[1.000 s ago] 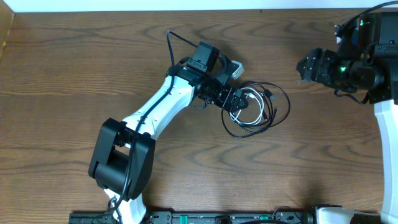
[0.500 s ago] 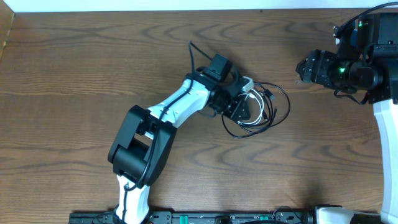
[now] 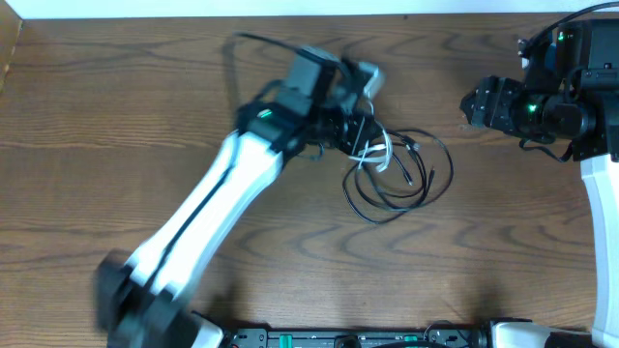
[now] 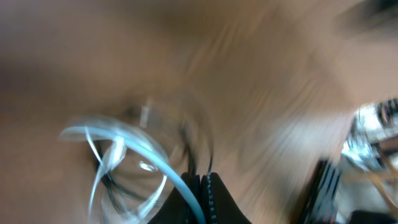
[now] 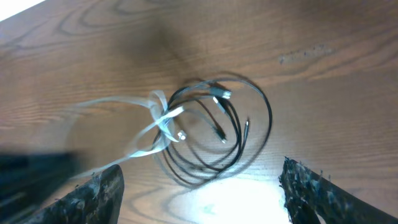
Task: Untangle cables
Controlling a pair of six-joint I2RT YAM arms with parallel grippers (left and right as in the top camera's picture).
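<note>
The cables (image 3: 406, 174) lie mid-table as black loops with a white cord (image 3: 373, 153) knotted at their left side. My left gripper (image 3: 356, 133) is at that left side, blurred by motion. In the left wrist view its jaws (image 4: 202, 178) are pressed together, with thin black cords (image 4: 188, 146) lying beyond the fingertips and the white cord (image 4: 144, 149) running across the left finger. My right gripper (image 3: 474, 104) hangs to the right of the bundle, apart from it. Its fingers (image 5: 99, 193) stand wide open around bare wood, with the cables (image 5: 217, 127) beyond them.
The left arm (image 3: 208, 213) stretches diagonally from the front left to the bundle. The right arm's base (image 3: 600, 193) stands at the right edge. A black rail (image 3: 338, 338) runs along the front edge, and the table's far edge (image 3: 193, 15) is at the top.
The left gripper has shut on the cables and the arm has risen, drawing the white cord up. The right arm has not moved.
</note>
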